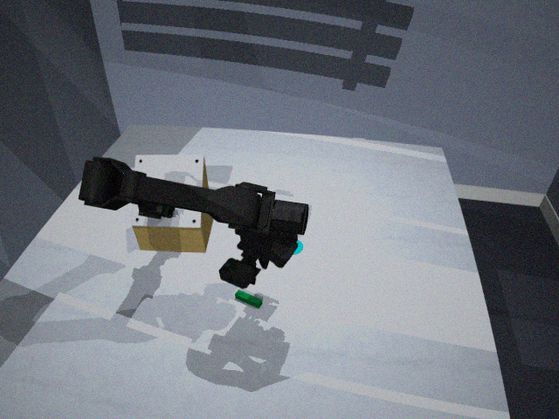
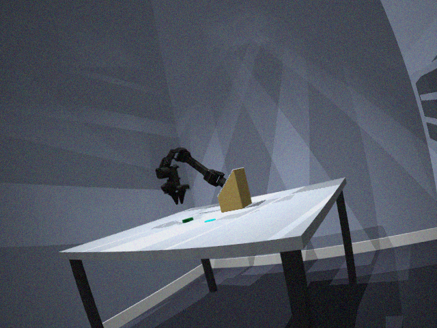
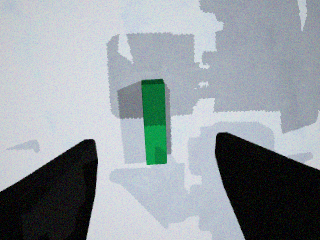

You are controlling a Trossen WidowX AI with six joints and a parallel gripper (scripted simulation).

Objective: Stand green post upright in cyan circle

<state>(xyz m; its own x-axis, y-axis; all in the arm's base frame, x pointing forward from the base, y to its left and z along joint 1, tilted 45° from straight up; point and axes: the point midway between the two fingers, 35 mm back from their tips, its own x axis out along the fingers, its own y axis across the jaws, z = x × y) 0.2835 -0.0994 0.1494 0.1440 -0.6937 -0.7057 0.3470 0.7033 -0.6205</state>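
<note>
Green post (image 1: 248, 298) (image 2: 188, 219) (image 3: 154, 122) seen lying on table (image 1: 383, 292) (image 2: 212, 236) (image 3: 40, 90), below gripper (image 1: 255, 272) (image 2: 179, 203) (image 3: 156, 147), apart from it; in wrist view, framed between parted fingers. Nothing gripped. Cyan circle (image 1: 298, 247) (image 2: 210, 220) left uncovered by post.

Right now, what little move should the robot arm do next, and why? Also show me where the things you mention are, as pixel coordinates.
It should probably lower its open gripper (image 1: 264, 266) (image 2: 179, 203) (image 3: 156, 147) straddling the green post (image 1: 248, 298) (image 2: 188, 219) (image 3: 154, 122), because the post lies flat below, lined up between the parted fingers.

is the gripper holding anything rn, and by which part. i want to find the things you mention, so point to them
Nothing is held: the gripper (image 1: 264, 266) (image 2: 179, 203) (image 3: 156, 147) is open above the green post (image 1: 248, 298) (image 2: 188, 219) (image 3: 154, 120), which lies on the table (image 1: 383, 292) (image 2: 246, 229).
</note>
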